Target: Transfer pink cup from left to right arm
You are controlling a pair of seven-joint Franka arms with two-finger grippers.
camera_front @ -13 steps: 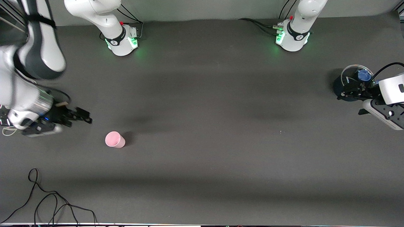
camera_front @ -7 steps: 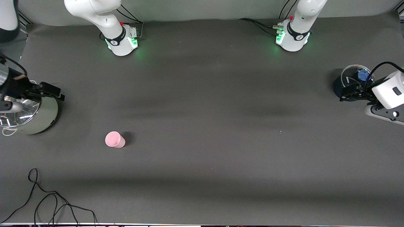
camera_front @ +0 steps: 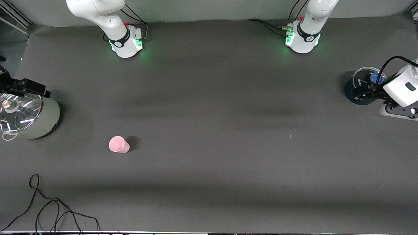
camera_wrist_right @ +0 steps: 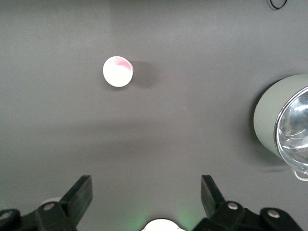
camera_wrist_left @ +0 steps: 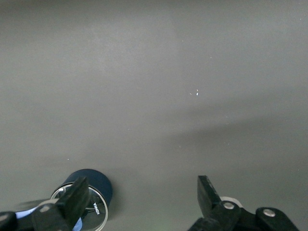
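Pink cup (camera_front: 119,144) stands alone; left end effector (camera_wrist_left: 139,202) and right end effector (camera_wrist_right: 147,199) seemingly wide apart, empty

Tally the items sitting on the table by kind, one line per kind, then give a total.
Cups: 1, the pink cup
Pots: 2, the pale lidded pot and the dark blue lidded pot
Loose cables: 1, the black cable
Total: 4

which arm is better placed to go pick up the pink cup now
Right. The pink cup stands toward the right arm's end of the table, and the open right hand is by the pale pot there; the left hand is over the table's other end.
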